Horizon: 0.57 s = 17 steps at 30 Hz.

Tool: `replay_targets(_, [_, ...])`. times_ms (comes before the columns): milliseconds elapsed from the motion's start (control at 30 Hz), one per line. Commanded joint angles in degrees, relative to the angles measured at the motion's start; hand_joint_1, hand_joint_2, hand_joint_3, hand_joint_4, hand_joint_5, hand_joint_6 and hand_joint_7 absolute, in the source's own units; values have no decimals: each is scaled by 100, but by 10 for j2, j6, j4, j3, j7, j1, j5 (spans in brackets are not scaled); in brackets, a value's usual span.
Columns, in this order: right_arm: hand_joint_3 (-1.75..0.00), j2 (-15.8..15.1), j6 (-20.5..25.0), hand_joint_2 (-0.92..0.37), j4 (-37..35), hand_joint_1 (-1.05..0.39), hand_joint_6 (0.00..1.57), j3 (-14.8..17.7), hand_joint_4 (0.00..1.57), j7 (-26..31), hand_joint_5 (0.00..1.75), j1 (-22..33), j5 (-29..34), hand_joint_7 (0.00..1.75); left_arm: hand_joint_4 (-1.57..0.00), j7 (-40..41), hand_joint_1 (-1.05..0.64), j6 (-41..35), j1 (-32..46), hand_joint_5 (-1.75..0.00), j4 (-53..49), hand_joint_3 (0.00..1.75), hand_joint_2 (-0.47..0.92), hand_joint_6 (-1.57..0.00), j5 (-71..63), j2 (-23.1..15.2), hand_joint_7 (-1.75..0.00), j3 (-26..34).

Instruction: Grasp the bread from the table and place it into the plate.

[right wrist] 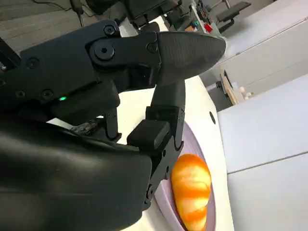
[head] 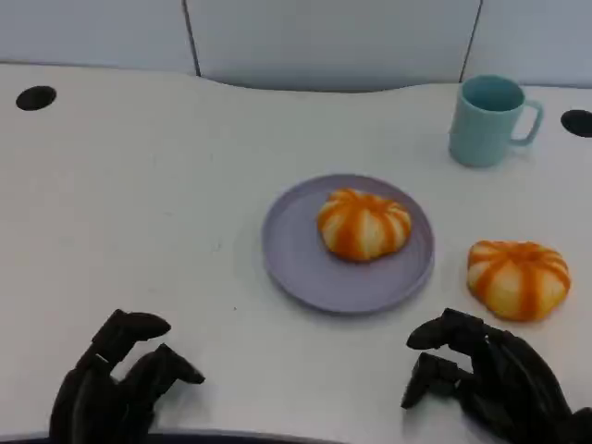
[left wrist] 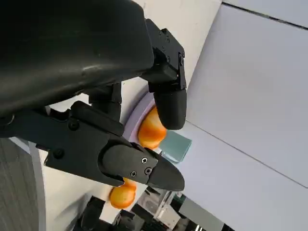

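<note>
Left hand (head: pixel 116 379) and right hand (head: pixel 486 379) both released, two breads; one (head: pixel 363 224) on one plate (head: pixel 296 264), one (head: pixel 517 278) on table (head: pixel 139 203), one mug (head: pixel 490 120)

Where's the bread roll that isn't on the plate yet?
In the head view, the loose bread roll lies on the table at the right, just beside the purple plate, below the teal mug and just ahead of the right hand.

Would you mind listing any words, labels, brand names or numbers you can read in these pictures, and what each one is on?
None can be read: the mug, the plate, both breads, the table and both hands are plain.
Clutter behind the table in the right wrist view is too blurred to read.
</note>
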State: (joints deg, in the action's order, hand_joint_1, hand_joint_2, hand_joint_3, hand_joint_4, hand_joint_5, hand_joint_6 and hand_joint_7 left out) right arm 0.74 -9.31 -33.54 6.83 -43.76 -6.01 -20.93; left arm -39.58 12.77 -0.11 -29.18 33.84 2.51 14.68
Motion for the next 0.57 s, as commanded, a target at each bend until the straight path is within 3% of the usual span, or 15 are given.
replay_targets(33, [-40, -7, -5, -92, -9, -47, 75, 11, 75, -2, 133, -4, -9, 90, -45, -10, -70, -1, -8, -175, -4, 0, 90, -35, 3, -2, -138, 10])
replay_targets(367, [-41, -14, -22, -92, -32, -50, 75, 8, 74, 2, 134, -13, 2, 91, -45, -4, -73, 3, -10, -175, -3, 0, 91, -36, -9, -1, -140, 11])
replay_targets(567, [-38, -12, -10, -92, -15, -51, 75, 3, 74, 14, 134, -9, 2, 93, -44, -15, -70, 8, -17, -175, -16, 1, 92, -35, -5, 0, -139, 16])
